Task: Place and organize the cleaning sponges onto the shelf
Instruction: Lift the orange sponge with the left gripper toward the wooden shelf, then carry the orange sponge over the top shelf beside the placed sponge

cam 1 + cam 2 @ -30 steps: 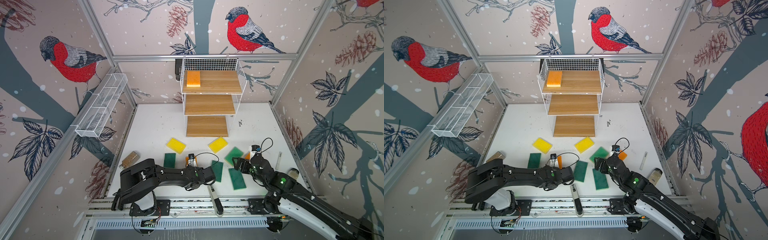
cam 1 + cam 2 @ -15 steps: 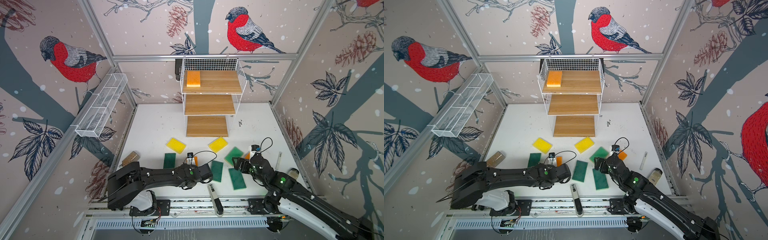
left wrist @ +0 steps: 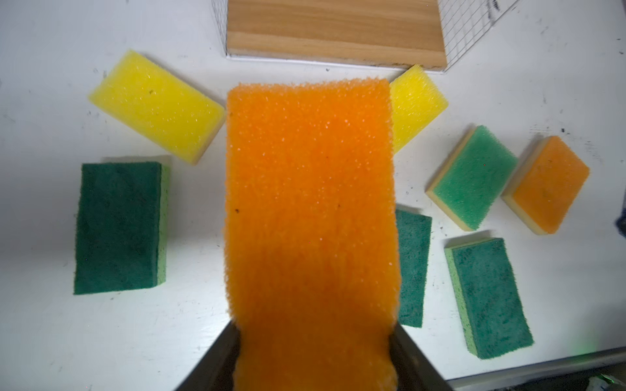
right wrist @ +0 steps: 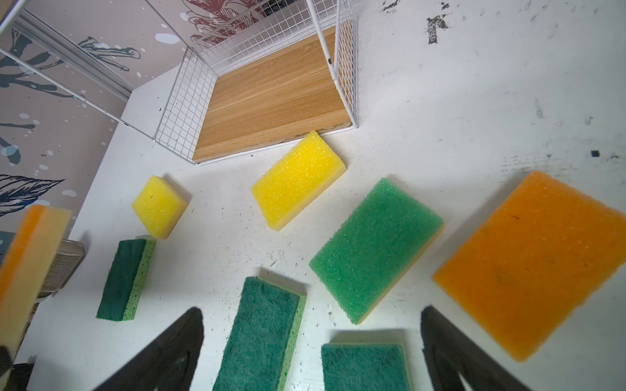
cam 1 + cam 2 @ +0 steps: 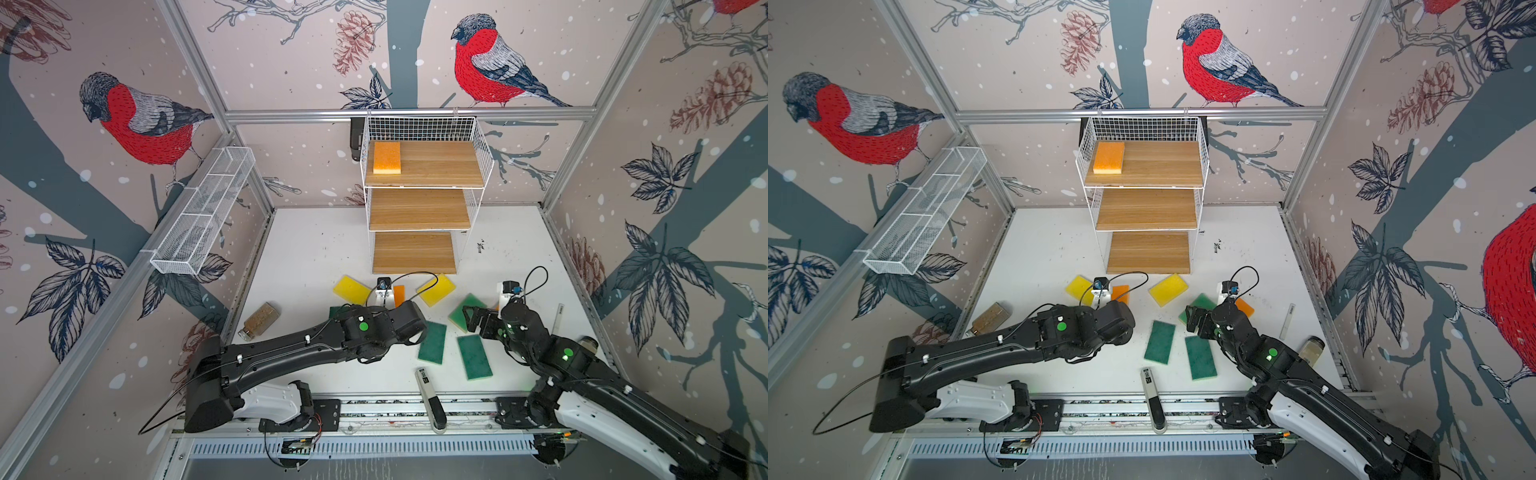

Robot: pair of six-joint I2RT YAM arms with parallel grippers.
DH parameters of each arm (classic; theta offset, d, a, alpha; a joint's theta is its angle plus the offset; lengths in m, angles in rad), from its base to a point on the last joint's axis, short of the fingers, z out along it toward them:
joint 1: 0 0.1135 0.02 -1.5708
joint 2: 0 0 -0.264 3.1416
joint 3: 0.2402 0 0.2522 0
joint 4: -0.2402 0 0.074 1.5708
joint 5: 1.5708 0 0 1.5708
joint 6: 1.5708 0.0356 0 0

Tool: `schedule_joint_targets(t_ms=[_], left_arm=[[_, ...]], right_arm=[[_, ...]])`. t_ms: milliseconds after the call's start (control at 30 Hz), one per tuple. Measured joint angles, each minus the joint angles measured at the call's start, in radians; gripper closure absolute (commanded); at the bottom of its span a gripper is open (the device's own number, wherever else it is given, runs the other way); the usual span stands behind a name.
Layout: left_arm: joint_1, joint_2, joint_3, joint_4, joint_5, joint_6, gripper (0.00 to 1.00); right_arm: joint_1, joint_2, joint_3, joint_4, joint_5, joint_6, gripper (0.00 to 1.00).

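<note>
A white mesh trough hangs on the left wall, and a brown-filled jar lies near the left edge of the bench. Next comes a dark green sponge, flat on the bench, with a yellow sponge just behind it.

The left gripper has its fingers clamped on the two long sides of an orange sponge. It holds the sponge above the bench between the two yellow ones – the yellowish underlayer shows in the right wrist view.

The shelf stands at the middle of the back edge, and a shelved orange sponge lies at the left rear corner of its top board. A second yellow sponge has one corner at the lowest board's front edge.

A second dark green sponge and a third dark green sponge lie side by side, apart, toward the front edge. A slim white-and-black device lies at that edge.

The right gripper hovers with its fingers spread wide, gripping nothing, by a light green sponge. A third orange sponge lies just beside that one, toward the right edge – where a lidded jar stands.
</note>
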Motion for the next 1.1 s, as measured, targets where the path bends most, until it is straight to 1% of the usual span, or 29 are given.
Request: schedule_joint_targets(t_ms=[267,567,800,967,1100], left_arm=[[0.000,0.008,0.241,-0.109,-0.046,0.112,0.43],[0.032,0.143,0.595,-0.171,-0.069,0.277,0.44],[0.121,0.256,0.815,-0.156,-0.060,0.432,0.43],[0.196,0.357,0.981,-0.103,-0.025,0.553,0.43],[0.231,0.439,1.091,-0.068,0.014,0.626,0.42]], right_arm=[[0.000,0.013,0.076,0.017,0.074,-0.023,0.00],[-0.001,0.122,0.131,0.048,0.093,-0.087,0.00],[-0.010,0.135,0.133,0.068,0.103,-0.125,0.00],[-0.019,0.145,0.138,0.069,0.113,-0.132,0.00],[-0.024,0.150,0.138,0.069,0.119,-0.139,0.01]])
